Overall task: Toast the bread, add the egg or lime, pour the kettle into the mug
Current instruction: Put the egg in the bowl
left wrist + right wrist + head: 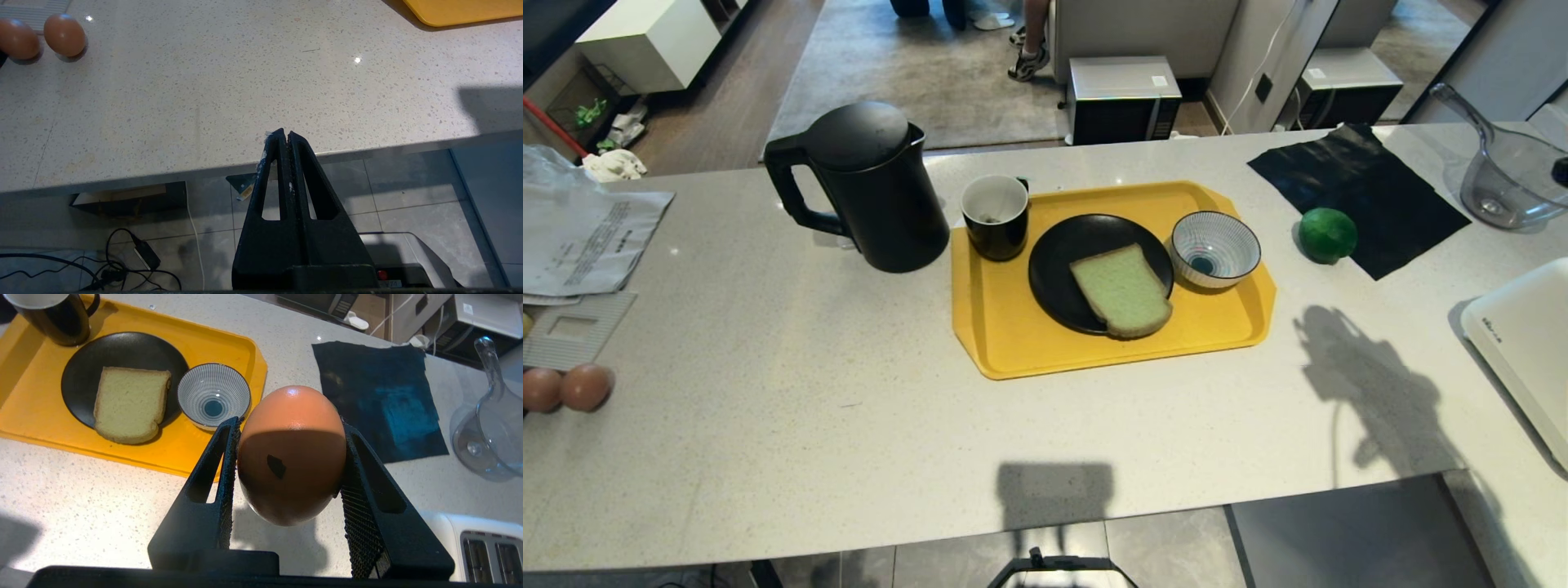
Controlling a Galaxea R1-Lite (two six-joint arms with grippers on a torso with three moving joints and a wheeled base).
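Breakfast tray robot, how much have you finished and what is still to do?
Looks done: the pale green bread slice lies on the round black plate; whether it was toasted, I cannot tell. In hand: the right gripper holds the speckled pinkish-brown egg in its jaws, near the blue-striped bowl, which holds nothing. Left: egg into the bowl, probably, then pouring the tall black kettle into the black mug.

The left end effector (284, 136) hangs just past the near edge of the speckled tabletop (229, 90), its two black fingers pressed together over the tiled floor (408, 192). Two brown eggs (39, 37) sit side by side at a far corner, a yellow tray (461, 11) corner opposite.
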